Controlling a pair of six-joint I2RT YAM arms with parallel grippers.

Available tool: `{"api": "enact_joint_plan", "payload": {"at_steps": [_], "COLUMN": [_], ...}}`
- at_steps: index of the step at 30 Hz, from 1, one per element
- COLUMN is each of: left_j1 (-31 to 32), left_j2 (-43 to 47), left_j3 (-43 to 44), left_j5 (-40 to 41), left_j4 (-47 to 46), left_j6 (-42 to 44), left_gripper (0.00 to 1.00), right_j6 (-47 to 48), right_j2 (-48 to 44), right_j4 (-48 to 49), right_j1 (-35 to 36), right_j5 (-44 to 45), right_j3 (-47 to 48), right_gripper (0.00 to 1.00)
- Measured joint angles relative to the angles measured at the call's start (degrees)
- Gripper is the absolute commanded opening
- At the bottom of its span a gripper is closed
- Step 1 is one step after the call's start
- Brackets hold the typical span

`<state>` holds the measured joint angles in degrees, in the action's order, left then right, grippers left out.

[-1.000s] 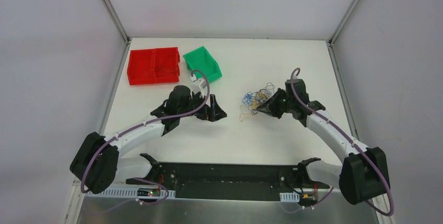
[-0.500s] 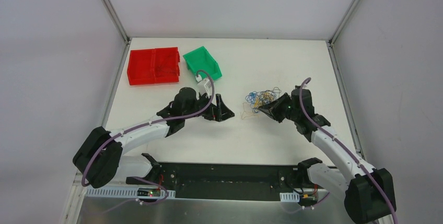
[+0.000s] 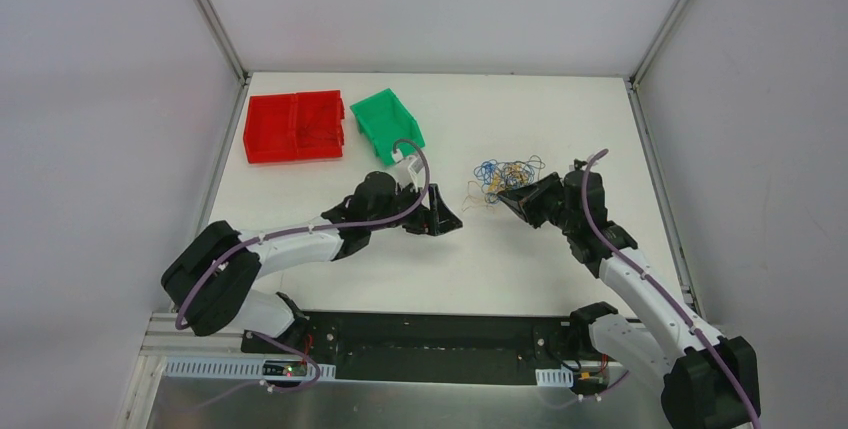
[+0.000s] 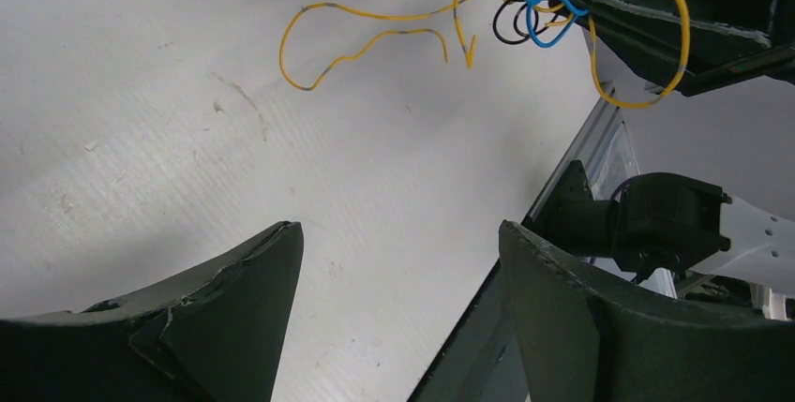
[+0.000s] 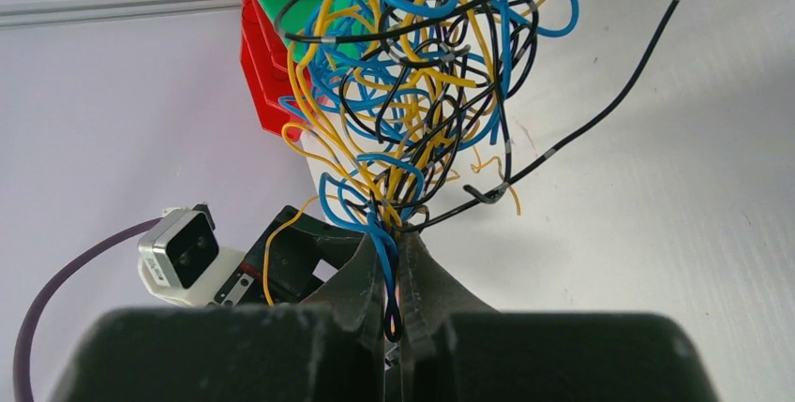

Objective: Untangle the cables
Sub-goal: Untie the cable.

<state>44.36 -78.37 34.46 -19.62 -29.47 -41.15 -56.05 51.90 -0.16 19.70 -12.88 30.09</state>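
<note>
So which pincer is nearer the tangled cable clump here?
Right. The right pincer is shut on strands of the cable clump. The left pincer stands open over the table, apart from the clump, on its left side.

A white table (image 3: 520, 259) stands between pale walls, with metal posts (image 3: 212, 19) at its far corners. At the far left sits a red bin (image 3: 296, 127), split into two compartments. Just to its right, a green bin (image 3: 388, 121) sits turned at an angle. A black plate (image 3: 430, 334) runs along the near edge.
</note>
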Motion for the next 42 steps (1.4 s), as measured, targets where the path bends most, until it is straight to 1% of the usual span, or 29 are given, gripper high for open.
{"api": "enact_joint_plan", "payload": {"at_steps": [4, 7, 13, 20, 23, 26, 28, 29, 30, 32, 33, 34, 35, 36, 37, 38, 40, 42], "left_j1": [0.31, 0.31, 0.31, 0.31, 0.31, 0.28, 0.31, 0.31, 0.31, 0.31, 0.31, 0.31, 0.28, 0.31, 0.31, 0.31, 0.33, 0.31], "left_j2": [-2.10, -2.12, -3.93, -7.93, -9.35, -11.69, -13.90, -14.97, -15.76, -17.14, -17.53, -17.90, -18.08, -18.12, -18.12, -18.01, -17.49, -15.23], "left_j3": [1.27, 2.21, 5.49, 5.70, 5.70, 5.79, 6.32, 6.80, 7.21, 8.04, 8.28, 8.44, 8.48, 8.48, 8.46, 8.39, 7.96, 6.32], "left_j5": [1.46, 2.82, 3.15, 1.84, 1.86, 0.26, -1.46, -2.34, -2.89, -3.96, -4.31, -4.79, -5.42, -6.03, -6.54, -7.02, -7.21, -7.32], "left_j4": [-0.31, -0.44, -2.67, -7.72, -10.67, -14.71, -16.61, -17.18, -17.51, -18.45, -18.86, -19.74, -20.57, -21.44, -22.49, -23.65, -23.78, -22.14], "left_j6": [0.35, 3.43, 14.01, 28.52, 33.24, 37.35, 39.23, 39.82, 40.30, 40.94, 41.13, 41.48, 41.75, 42.07, 42.07, 42.07, 42.07, 41.86], "left_gripper": [0.82, 0.83, 0.82, 0.83, 0.85, 0.84, 0.77, 0.69, 0.57, 0.24, 0.03, 0.00, 0.00, 0.00, 0.00, 0.00, 0.00, 0.00], "right_j6": [-1.25, -1.92, -3.02, -4.76, -5.66, -6.40, -6.84, -6.99, -7.28, -7.76, -7.98, -8.11, -8.17, -8.09, -8.02, -8.07, -6.36, -4.70], "right_j2": [-0.04, -0.20, -0.20, -0.13, 0.22, 0.28, 0.28, 0.28, 0.28, 0.28, 0.28, 0.28, 0.28, 0.24, 0.17, 0.07, -0.39, -0.87], "right_j4": [-0.04, -1.51, -5.38, -7.06, -7.41, -7.45, -7.48, -7.48, -7.48, -7.48, -7.48, -7.48, -7.48, -7.69, -8.35, -9.09, -11.10, -13.03], "right_j1": [0.00, 0.00, 0.00, 0.00, 0.00, 0.00, 0.00, 0.00, 0.00, 0.00, 0.00, 0.00, 0.00, 0.02, 0.00, 0.00, 0.00, -0.07], "right_j5": [-0.26, -0.42, -1.62, -3.23, -4.52, -5.33, -5.86, -6.01, -6.14, -6.51, -6.69, -6.82, -6.82, -6.60, -6.14, -5.40, -2.82, 0.07], "right_j3": [0.00, 0.68, 3.98, 5.51, 5.99, 6.29, 6.36, 6.36, 6.36, 6.36, 6.36, 6.36, 6.36, 6.38, 6.47, 6.56, 6.78, 6.86], "right_gripper": [0.00, 0.00, 0.00, 0.00, 0.00, 0.00, 0.00, 0.00, 0.00, 0.00, 0.03, 0.13, 0.26, 0.45, 0.63, 0.72, 0.80, 0.87]}}
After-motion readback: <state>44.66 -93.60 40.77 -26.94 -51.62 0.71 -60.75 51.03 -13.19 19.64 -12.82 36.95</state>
